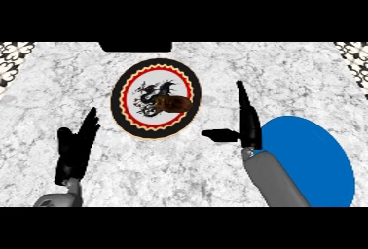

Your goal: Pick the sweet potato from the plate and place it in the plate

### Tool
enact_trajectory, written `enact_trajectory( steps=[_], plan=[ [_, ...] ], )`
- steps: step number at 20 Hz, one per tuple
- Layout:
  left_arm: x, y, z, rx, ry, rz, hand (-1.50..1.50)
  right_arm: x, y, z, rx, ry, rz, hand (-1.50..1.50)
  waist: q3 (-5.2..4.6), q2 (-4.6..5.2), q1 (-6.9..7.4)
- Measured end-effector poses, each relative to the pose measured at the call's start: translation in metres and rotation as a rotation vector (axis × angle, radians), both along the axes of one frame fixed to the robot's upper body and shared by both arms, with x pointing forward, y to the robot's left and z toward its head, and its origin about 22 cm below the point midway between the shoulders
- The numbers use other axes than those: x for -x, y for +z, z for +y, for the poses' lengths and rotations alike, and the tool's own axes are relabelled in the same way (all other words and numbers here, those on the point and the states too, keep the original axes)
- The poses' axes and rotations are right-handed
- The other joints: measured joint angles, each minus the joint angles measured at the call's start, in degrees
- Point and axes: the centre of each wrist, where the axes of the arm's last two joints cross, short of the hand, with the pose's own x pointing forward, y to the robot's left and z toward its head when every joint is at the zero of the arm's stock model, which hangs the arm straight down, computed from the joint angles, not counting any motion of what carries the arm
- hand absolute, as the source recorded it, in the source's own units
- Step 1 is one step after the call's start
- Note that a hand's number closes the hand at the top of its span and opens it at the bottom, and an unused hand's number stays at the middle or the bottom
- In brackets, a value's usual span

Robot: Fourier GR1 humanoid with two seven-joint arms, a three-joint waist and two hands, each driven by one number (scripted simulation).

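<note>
The sweet potato (173, 103) lies in the patterned plate (130, 118) (black rim, red and cream rings, a dark dragon figure at its middle), a little toward 4 o'clock of the plate's centre. The blue plate (316, 160) at 4 o'clock of the view holds nothing. Both sit on the grey marbled counter (215, 180). The right hand (246, 124) stands between the plates, fingers straight and released, thumb out toward 9 o'clock. The left hand (75, 146) rests at 8 o'clock, fingers relaxed.

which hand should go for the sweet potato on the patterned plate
Probably the right hand: it stands open between the patterned plate holding the sweet potato and the blue plate.
</note>
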Motion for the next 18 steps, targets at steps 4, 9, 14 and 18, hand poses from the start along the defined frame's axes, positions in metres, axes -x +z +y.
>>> enact_trajectory(
  steps=[4, 9, 14, 18],
  plan=[
    [0.004, -0.002, 0.001, 0.000, 0.000, -0.010, 0.00, 0.003, -0.001, -0.015, -0.003, -0.033, -0.009, -1.50, 0.00, 0.01, 0.02],
    [0.001, 0.002, -0.002, -0.004, 0.001, -0.006, 0.00, 0.010, -0.003, -0.030, -0.010, -0.069, -0.031, -1.50, 0.00, 0.00, -0.03],
    [0.003, 0.002, -0.002, -0.002, 0.001, -0.005, 0.00, 0.014, -0.007, -0.045, 0.001, -0.133, -0.031, -1.50, 0.01, 0.02, -0.02],
    [0.006, 0.005, -0.002, 0.003, 0.001, -0.006, 0.00, 0.019, -0.014, -0.067, 0.006, -0.161, -0.030, -1.50, 0.01, 0.01, 0.01]
  ],
)
